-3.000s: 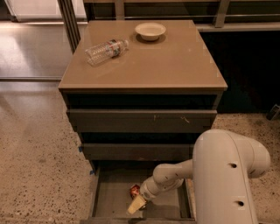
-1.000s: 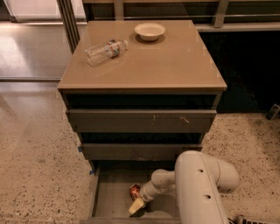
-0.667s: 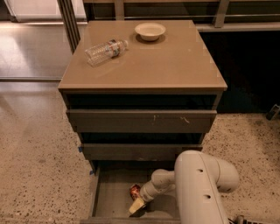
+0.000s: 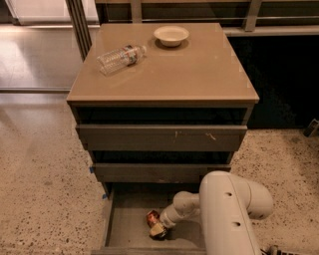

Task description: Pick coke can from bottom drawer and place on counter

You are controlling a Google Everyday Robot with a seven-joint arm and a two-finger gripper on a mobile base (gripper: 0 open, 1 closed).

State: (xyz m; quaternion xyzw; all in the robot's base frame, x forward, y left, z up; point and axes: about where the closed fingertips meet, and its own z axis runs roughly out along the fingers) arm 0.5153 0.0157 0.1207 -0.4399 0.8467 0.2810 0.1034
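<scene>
Cabinet: a dark grey-brown cabinet point(image 4: 82, 117) with 3 drawers stands in the middle of the room.
Counter: the counter point(image 4: 199, 74) is the flat, shiny tan top of the cabinet. It sticks out a little past the cabinet sides.
Water bottle: a clear plastic bottle point(image 4: 119, 58) lies on its side near the back left corner of the cabinet top.
Bowl: a small pale bowl point(image 4: 171, 35) sits upright at the back edge of the cabinet top, near the bottle but not touching it.
Top drawer: the top drawer point(image 4: 159, 137) of the cabinet has a few light scratches on its front.
Middle drawer: the middle drawer point(image 4: 154, 173) of the cabinet is pulled out a little.
Bottom drawer: the bottom drawer point(image 4: 117, 226) of the cabinet is pulled far out, and its flat floor shows.
Coke can: the red coke can point(image 4: 152, 217) is inside the cabinet's bottom drawer, near the middle.
Gripper: the gripper point(image 4: 158, 229) is down in the cabinet's bottom drawer, right at the can. I cannot tell how wide it is or if it has hold of the can.
Arm: the fat white arm point(image 4: 229, 214) reaches in from the front right of the cabinet.
Floor: a speckled beige stone floor point(image 4: 45, 189) lies around the cabinet.
Room: a metal railing point(image 4: 251, 12) runs behind the cabinet, and a dark wall point(image 4: 284, 74) is to its right.
</scene>
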